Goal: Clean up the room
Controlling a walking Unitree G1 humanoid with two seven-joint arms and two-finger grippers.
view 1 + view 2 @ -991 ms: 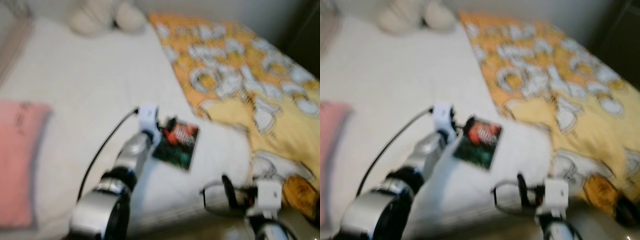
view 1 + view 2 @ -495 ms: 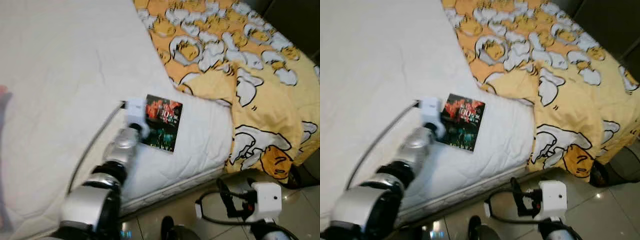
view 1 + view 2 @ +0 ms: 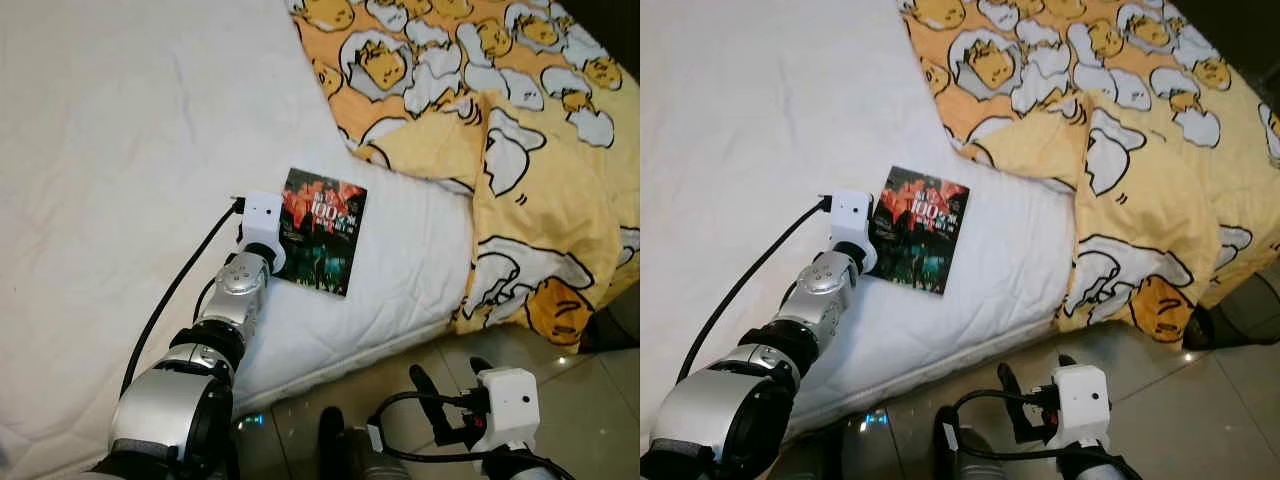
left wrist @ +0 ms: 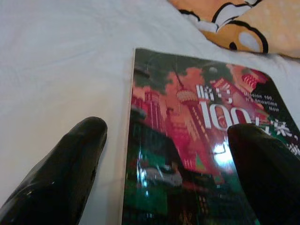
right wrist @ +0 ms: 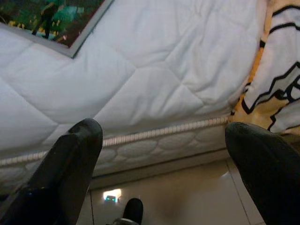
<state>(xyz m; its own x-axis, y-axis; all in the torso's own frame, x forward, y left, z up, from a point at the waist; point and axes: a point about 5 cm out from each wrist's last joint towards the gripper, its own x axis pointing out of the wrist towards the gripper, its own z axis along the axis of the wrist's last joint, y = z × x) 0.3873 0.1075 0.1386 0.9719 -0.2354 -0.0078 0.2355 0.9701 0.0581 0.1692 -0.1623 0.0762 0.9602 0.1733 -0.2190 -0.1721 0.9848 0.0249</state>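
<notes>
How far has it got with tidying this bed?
Nothing looks put away yet. The book lies flat on the white mattress near its edge. The left gripper is open right over the book, one finger on either side of its edge, not closed. The right gripper hangs open beside the bed. The yellow blanket is rumpled.

Left tool [image 4: 164, 159] has reached the book [image 3: 322, 243], fingers spread

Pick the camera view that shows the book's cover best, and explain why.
The left wrist view: the book is closest there, its cover lettering readable between the open left gripper fingers. Both eye views show it whole but small; the right wrist view catches one corner.
</notes>
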